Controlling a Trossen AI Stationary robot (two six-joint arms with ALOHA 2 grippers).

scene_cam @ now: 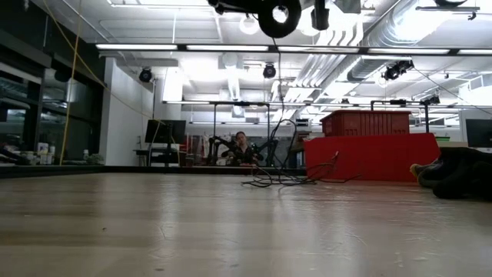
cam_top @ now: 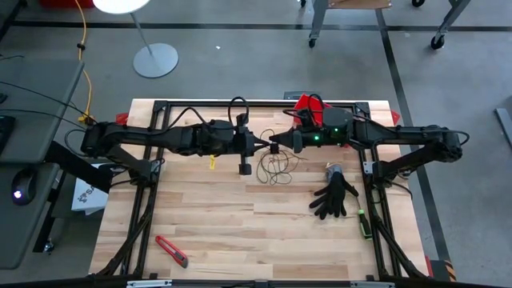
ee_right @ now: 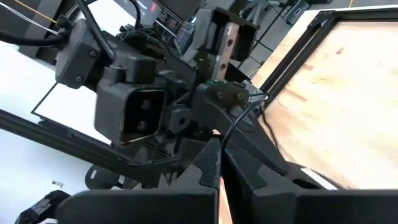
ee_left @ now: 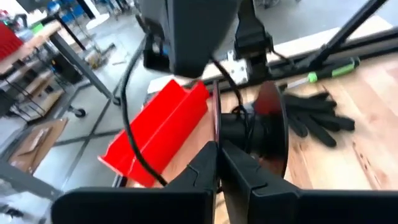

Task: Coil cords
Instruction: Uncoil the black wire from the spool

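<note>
Thin cord (cam_top: 276,170) is seen heaped in loose loops at table centre, one strand rising to the black spool (cam_top: 274,147). Spool is held aloft by left gripper (cam_top: 261,144) near right gripper (cam_top: 282,145), fingers of both closed together. Black gloves (cam_top: 334,196) lie right of centre.

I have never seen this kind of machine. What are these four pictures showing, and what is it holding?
Two dark robot arms work over a wooden table. One picture looks down from above, one looks level along the tabletop, and two come from cameras on the wrists. The left end effector and the right end effector meet in mid-air, both shut. The left one holds a small black spool. A thin cord hangs from it into a loose pile. A black glove and a red cutter also lie there.
</note>
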